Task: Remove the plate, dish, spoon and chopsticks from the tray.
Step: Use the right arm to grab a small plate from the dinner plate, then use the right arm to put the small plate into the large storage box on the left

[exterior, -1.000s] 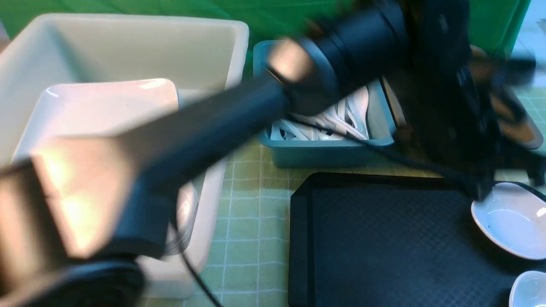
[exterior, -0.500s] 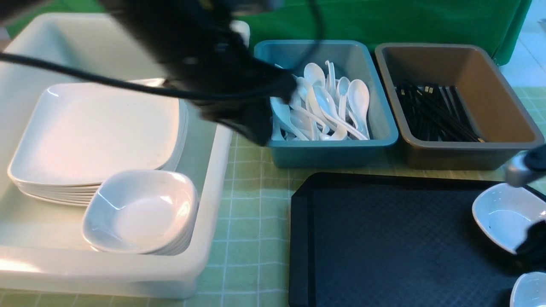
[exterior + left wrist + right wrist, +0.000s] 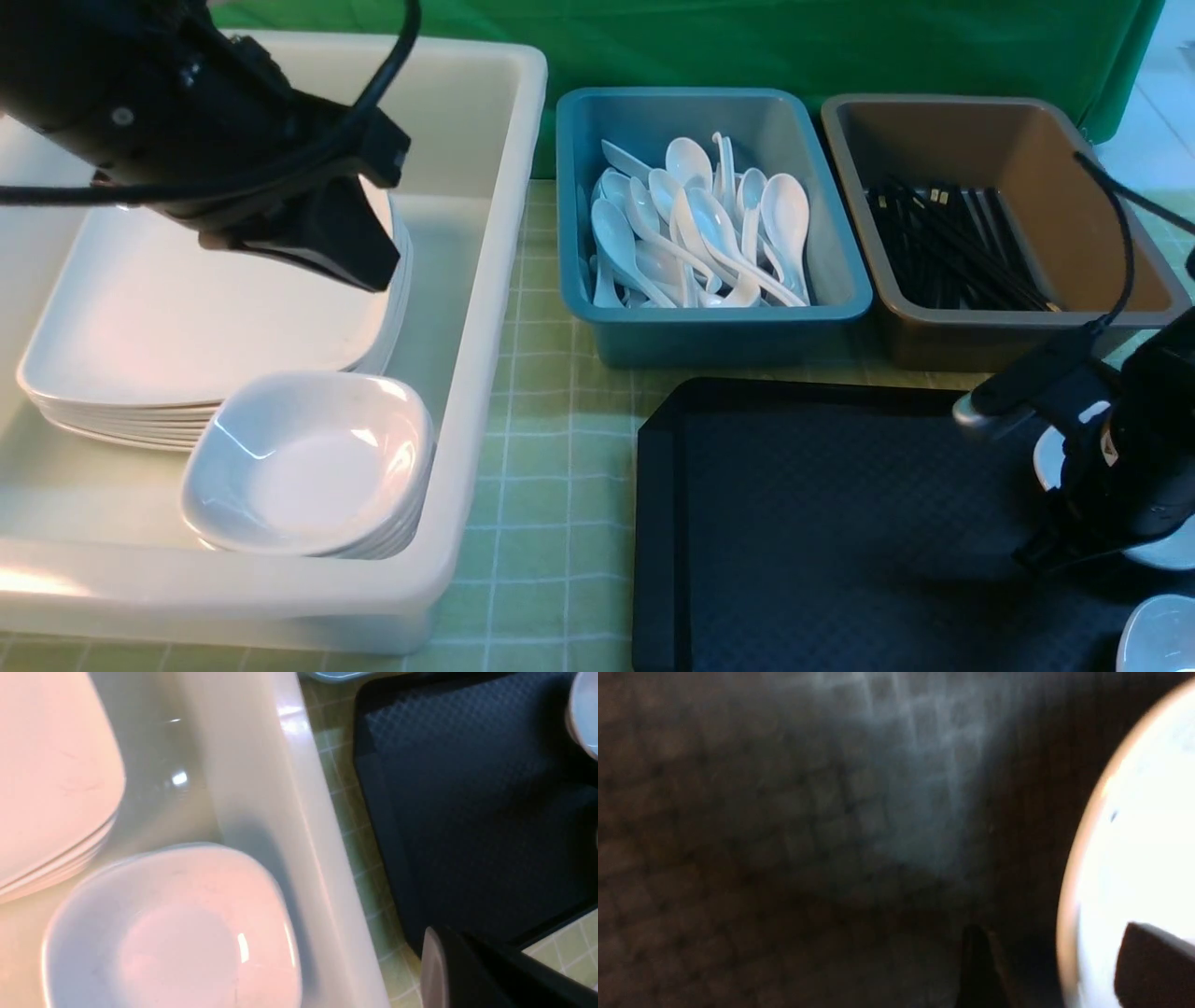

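Right claw (image 3: 1050,933) spread astride dish (image 3: 1148,812), black tray (image 3: 822,523)

The left arm (image 3: 131,103) reaches in high on the left, its left gripper (image 3: 355,261) angled downward with the jaws pressed together. The right arm (image 3: 1134,439) crouches low at the right edge. Its right gripper (image 3: 1052,952) points down, the two fingers (image 3: 1153,966) standing well apart.

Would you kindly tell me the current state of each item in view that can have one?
Dish: upright on the tray, not gripped.
Right gripper: open, jaws straddling the dish's rim.
Left gripper: shut, empty, above the stacked plates.
Teal bin: holds white spoons.
Brown bin: holds black chopsticks.
White tub: holds the stacked plates and stacked dishes.
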`<action>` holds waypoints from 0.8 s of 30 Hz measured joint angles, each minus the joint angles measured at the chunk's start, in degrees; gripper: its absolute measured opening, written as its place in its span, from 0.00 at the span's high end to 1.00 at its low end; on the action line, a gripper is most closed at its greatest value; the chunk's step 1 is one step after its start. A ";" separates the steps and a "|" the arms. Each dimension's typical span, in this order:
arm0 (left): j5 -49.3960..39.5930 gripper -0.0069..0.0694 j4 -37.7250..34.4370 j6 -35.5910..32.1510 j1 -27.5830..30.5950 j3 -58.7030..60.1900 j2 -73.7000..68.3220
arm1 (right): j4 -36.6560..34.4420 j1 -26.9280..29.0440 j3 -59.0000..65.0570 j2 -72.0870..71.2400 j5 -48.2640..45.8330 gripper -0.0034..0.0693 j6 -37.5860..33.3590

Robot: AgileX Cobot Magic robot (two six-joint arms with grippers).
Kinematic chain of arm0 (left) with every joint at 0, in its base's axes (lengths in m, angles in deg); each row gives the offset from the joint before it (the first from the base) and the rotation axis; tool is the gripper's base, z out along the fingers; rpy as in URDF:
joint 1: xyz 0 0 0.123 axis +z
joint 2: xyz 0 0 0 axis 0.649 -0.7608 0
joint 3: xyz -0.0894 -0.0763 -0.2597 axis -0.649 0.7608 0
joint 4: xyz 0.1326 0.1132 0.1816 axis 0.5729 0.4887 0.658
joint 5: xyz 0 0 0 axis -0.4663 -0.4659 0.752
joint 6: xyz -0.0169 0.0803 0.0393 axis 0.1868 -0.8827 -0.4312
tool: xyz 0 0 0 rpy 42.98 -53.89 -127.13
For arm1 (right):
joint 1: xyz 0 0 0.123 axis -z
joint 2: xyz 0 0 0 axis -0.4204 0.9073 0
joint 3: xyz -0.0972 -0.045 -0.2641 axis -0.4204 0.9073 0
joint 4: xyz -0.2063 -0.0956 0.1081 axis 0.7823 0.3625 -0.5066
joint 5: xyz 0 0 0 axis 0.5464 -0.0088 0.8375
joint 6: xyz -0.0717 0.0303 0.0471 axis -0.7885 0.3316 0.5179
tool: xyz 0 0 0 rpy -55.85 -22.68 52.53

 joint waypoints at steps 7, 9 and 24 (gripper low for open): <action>0.05 0.91 -1.05 -1.63 0.00 0.00 0.00 | 3.34 0.00 -0.17 4.22 0.27 0.54 0.48; 0.05 0.91 -0.65 -2.55 0.00 0.00 0.00 | 3.79 0.05 -0.35 4.53 0.27 0.62 0.48; -0.04 0.91 6.30 -2.87 0.59 2.00 5.04 | -0.50 -17.47 -14.77 -10.68 -19.54 0.91 -2.33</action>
